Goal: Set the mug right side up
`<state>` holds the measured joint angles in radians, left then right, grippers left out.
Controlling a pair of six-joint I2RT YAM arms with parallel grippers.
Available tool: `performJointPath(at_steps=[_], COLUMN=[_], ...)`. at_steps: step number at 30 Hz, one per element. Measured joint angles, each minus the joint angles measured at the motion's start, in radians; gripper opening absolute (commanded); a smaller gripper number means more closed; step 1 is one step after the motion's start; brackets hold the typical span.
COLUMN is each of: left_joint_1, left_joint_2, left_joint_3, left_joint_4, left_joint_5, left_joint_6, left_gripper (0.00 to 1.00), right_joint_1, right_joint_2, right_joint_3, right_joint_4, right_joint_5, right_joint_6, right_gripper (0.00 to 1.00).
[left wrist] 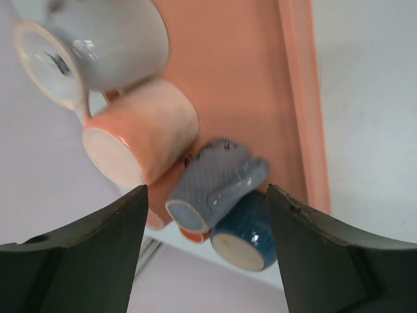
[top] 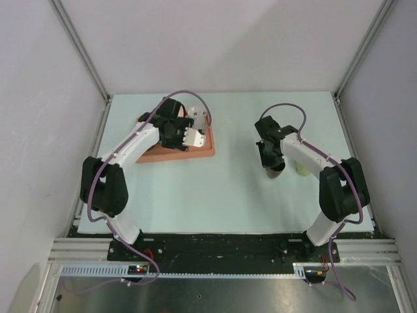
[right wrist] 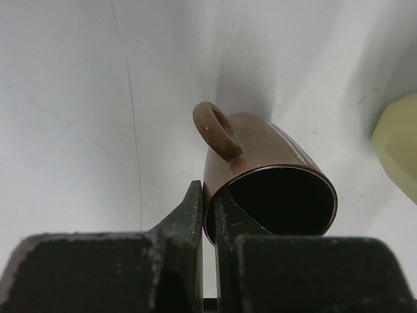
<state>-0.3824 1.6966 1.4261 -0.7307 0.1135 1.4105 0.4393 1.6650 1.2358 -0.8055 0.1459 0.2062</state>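
A brown mug (right wrist: 267, 171) with a loop handle (right wrist: 217, 130) is in my right gripper (right wrist: 208, 199), which is shut on its rim, one finger inside and one outside. The mug's open mouth faces the wrist camera. In the top view the right gripper (top: 273, 164) holds the mug (top: 276, 171) just above the table. My left gripper (left wrist: 205, 225) is open and empty over the orange tray (left wrist: 260, 78), with a grey-blue mug (left wrist: 215, 182) and a dark blue mug (left wrist: 244, 235) between its fingers' line of sight.
The orange tray (top: 202, 151) at the back left holds several mugs lying mouth down or on their sides, including a white one (left wrist: 85, 45) and a pink one (left wrist: 137, 134). A pale yellow-green object (top: 302, 169) lies right of the brown mug (right wrist: 397, 143).
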Motion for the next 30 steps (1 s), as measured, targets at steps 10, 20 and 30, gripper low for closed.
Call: performJointPath(at_steps=[10,20,30], left_joint_1=[0.078,0.078,0.086], left_joint_2=[0.084,0.129,0.171], left_joint_3=[-0.013,-0.063,-0.062], left_joint_4=[-0.003,0.003,0.009], left_joint_5=[-0.145,-0.183,-0.234], left_joint_6=[0.288,0.436,0.516], left_gripper=[0.73,0.63,0.22], right_joint_1=[0.004,0.006,0.007], right_joint_2=[0.034,0.035,-0.065], right_joint_3=[0.001,0.001,0.0], right_joint_4=[0.02,0.027,0.011], right_joint_5=[0.038,0.038,-0.005], right_joint_6=[-0.002,0.01,0.009], right_gripper=[0.1,0.41,0.5])
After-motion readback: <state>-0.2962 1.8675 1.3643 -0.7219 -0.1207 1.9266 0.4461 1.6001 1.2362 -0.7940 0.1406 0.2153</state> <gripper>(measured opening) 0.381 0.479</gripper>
